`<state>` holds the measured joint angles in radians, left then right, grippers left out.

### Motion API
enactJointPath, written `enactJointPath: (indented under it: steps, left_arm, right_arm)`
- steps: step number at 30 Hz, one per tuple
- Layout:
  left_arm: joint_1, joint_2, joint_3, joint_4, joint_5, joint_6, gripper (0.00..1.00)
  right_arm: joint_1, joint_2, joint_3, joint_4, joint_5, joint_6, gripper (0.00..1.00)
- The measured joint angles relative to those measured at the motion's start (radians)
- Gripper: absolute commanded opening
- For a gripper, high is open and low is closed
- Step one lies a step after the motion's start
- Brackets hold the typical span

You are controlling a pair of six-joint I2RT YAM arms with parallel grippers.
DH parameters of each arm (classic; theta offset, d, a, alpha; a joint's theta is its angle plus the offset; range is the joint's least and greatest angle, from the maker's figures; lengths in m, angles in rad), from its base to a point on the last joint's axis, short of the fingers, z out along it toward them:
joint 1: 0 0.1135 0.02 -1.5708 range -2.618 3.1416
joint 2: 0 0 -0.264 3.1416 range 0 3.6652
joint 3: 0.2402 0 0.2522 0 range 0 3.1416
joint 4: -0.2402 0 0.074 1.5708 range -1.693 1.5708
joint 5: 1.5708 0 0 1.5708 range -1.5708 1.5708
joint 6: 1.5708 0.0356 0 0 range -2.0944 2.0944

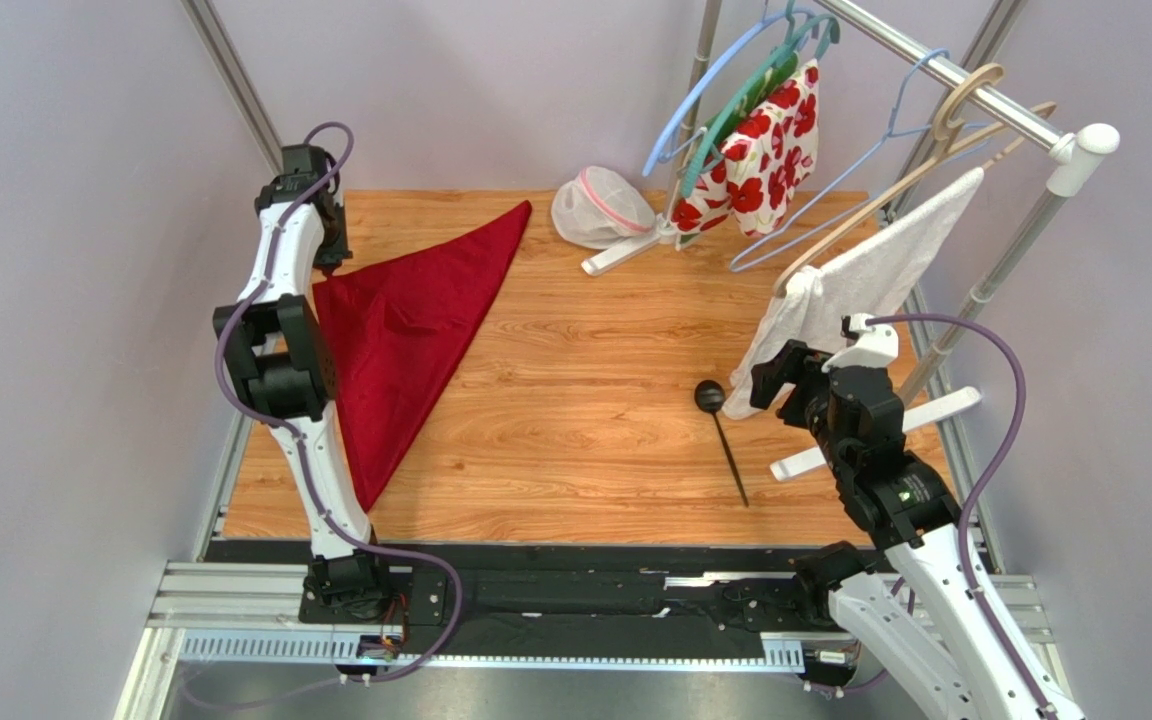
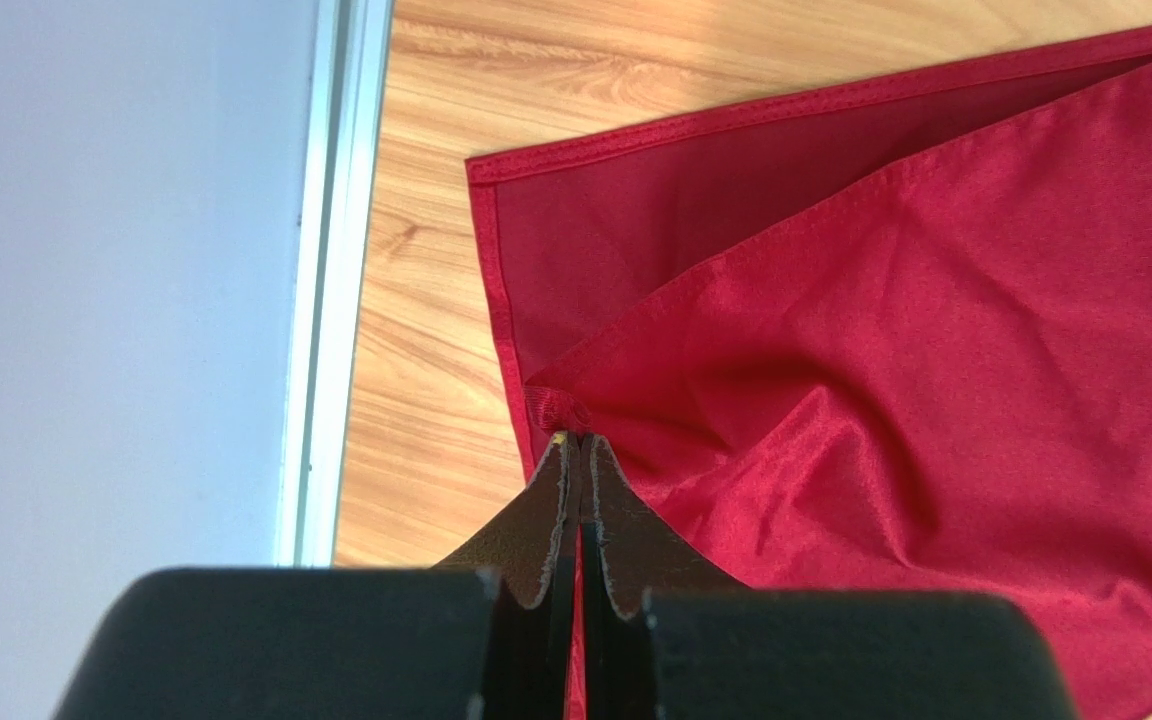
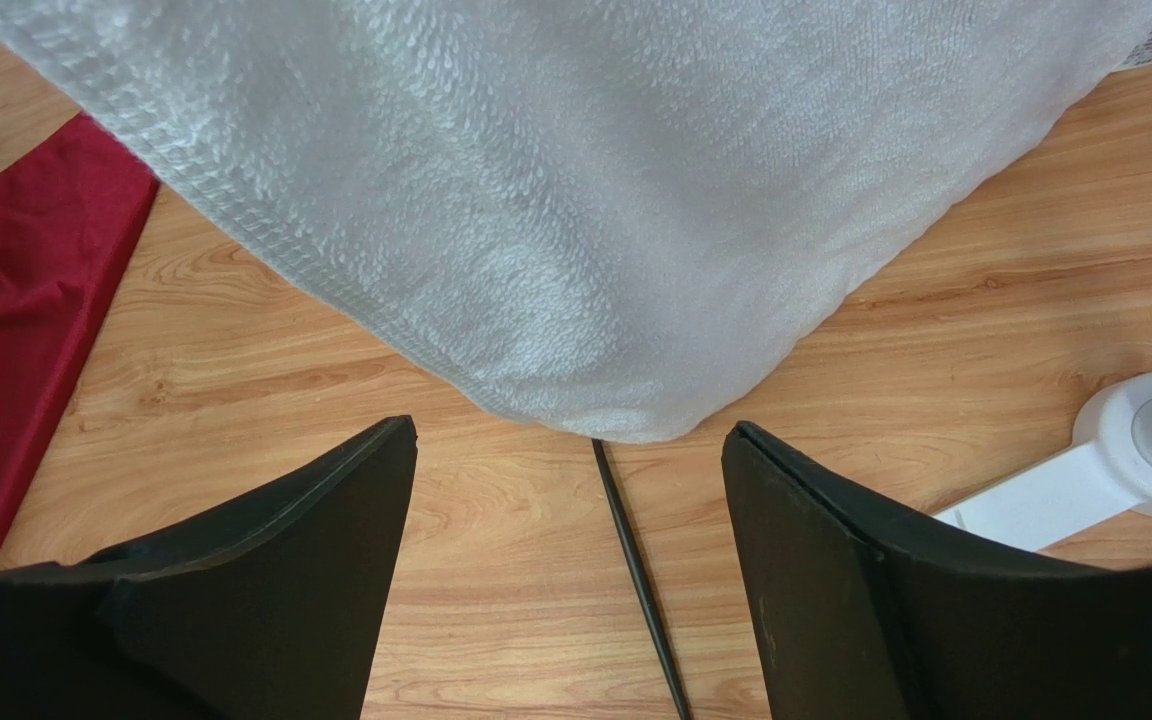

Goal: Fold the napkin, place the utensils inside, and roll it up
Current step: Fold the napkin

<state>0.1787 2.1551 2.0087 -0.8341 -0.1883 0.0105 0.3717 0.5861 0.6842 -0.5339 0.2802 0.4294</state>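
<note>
wood table [image 1: 597,390], left claw [image 2: 579,444] pinching napkin [image 2: 928,315]

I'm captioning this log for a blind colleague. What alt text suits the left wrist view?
The left gripper, fingers closed, pinches the edge of the dark red napkin, whose upper layer lies folded over on the wooden table. A metal rail and pale wall fill the left.

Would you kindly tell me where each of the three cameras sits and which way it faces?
Top external: above and behind the bases, looking down on the table; both arms show.
Left wrist: looks down past the left gripper, shut on the napkin.
Right wrist: looks forward past the open right gripper at the towel and spoon.
Shared: all three show the napkin.
</note>
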Motion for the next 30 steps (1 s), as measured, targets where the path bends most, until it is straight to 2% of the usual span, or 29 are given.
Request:
enactJointPath:
  steps: [28, 30]
  left_arm:
    - [0.020, 0.099, 0.096, -0.023, -0.008, 0.017, 0.00]
    - [0.021, 0.100, 0.097, -0.023, -0.010, 0.018, 0.05]
  right_arm:
    - [0.000, 0.070, -0.016, 0.030, 0.001, 0.001, 0.79]
    - [0.000, 0.075, -0.016, 0.033, 0.001, 0.001, 0.79]
